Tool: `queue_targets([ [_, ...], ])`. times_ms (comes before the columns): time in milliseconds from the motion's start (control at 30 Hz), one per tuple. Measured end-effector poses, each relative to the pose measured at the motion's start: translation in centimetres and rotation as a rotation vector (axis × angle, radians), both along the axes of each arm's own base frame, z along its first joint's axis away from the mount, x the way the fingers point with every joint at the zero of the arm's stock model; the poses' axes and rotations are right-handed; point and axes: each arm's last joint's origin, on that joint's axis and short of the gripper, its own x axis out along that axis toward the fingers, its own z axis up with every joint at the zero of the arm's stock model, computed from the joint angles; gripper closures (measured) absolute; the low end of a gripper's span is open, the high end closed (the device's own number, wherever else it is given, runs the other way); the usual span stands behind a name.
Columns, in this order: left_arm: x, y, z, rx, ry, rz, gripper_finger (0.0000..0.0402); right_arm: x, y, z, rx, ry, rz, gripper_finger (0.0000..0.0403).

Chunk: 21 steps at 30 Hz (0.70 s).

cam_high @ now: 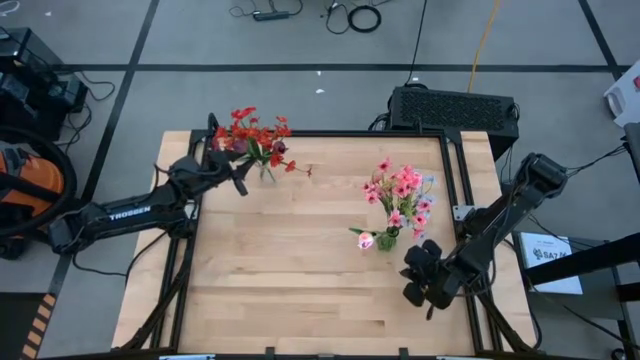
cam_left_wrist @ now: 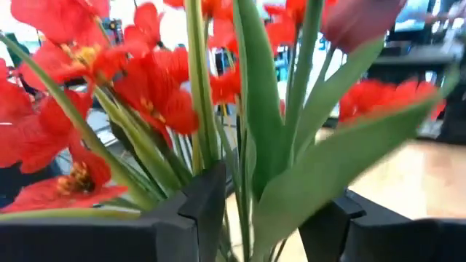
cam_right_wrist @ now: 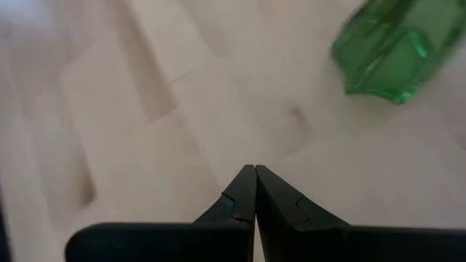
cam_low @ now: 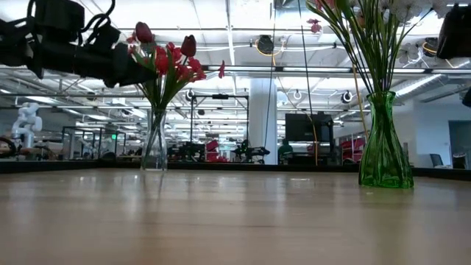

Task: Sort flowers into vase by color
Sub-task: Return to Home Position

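Red flowers [cam_high: 250, 135] and dark red tulips [cam_low: 189, 46] stand in a clear glass vase [cam_low: 154, 143] at the table's far left. My left gripper [cam_high: 238, 168] reaches level into the bunch and is open. Green stems [cam_left_wrist: 240, 145] and a broad leaf [cam_left_wrist: 320, 175] stand between its fingers. Pink flowers [cam_high: 400, 190] fill a green vase [cam_low: 384, 143] at the right, and one pink blossom [cam_high: 365, 240] hangs low beside it. Near that vase my right gripper [cam_right_wrist: 255, 175] is shut, empty, and slants down over bare table. My left gripper has its fingers [cam_left_wrist: 207, 200] on either side of the red bunch's stems and leaf, above the vase's mouth. It comes in level from the table's left. Whether a finger touches a stem or the leaf, I cannot tell.
A small red bloom of the bunch stands in the air to the right of the clear vase. The wide middle and near part of the wooden table [cam_high: 300, 280] is bare. A black box [cam_high: 455, 108] sits behind the far right edge.
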Motion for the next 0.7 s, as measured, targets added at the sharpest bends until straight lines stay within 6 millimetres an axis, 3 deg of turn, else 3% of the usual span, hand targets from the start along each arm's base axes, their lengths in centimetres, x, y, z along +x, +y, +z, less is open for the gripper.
queue_targets([
  [300, -0.3, -0.7, 1.0, -0.103, -0.145, -0.040, 0.0249, -1.0, -0.2, 0.7, 0.020, 0.150, 0.286, 0.0403],
  [700, -1.2, -2.2, 2.3, -0.053, -0.229, -0.113, 0.0249, -1.8, -1.0, 0.2, -0.046, 0.260, 0.292, 0.0403],
])
